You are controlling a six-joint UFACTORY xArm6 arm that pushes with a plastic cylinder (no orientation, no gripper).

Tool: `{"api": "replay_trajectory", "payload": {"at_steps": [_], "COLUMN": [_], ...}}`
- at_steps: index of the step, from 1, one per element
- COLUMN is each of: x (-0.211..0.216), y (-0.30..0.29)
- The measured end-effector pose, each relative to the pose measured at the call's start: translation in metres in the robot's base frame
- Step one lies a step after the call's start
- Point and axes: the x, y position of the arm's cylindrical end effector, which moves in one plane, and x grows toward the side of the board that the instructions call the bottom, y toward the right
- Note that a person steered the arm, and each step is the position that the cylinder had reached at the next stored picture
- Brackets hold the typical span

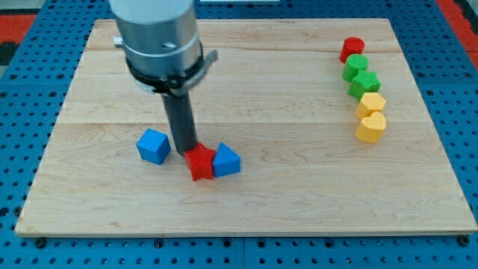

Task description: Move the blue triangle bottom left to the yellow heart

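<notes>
Pale wooden counter (299, 202) of glued planks lies on a blue perforated bench with a red strip at the far right corner; no more of the room shows.

At the left, toward the near edge, sits a blue cube (153, 146). Just right of it the dark rod comes down; this end effector is a plain rod with nothing to spread or pinch, and my tip (185, 152) rests just beyond the red star (199, 162), seemingly touching it. The blue triangle (226, 161) sits against the star's right side, well apart from its goal.

At the far right a column runs toward the near side: a red block (352, 49), two green blocks (355, 67) (365, 83), a yellow block (370, 103) and the yellow heart (371, 128).

The likely trouble is the star lying between my tip and the triangle: a push rightward would carry both, and the triangle could slide off sideways. A late overshoot might knock the heart out of its column
</notes>
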Motion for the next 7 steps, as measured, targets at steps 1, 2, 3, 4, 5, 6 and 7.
{"api": "replay_trajectory", "payload": {"at_steps": [1, 2, 3, 4, 5, 6, 7], "x": [0.025, 0.052, 0.066, 0.052, 0.043, 0.027, 0.016], "y": [0.015, -0.015, 0.022, 0.084, 0.087, 0.069, 0.098]}}
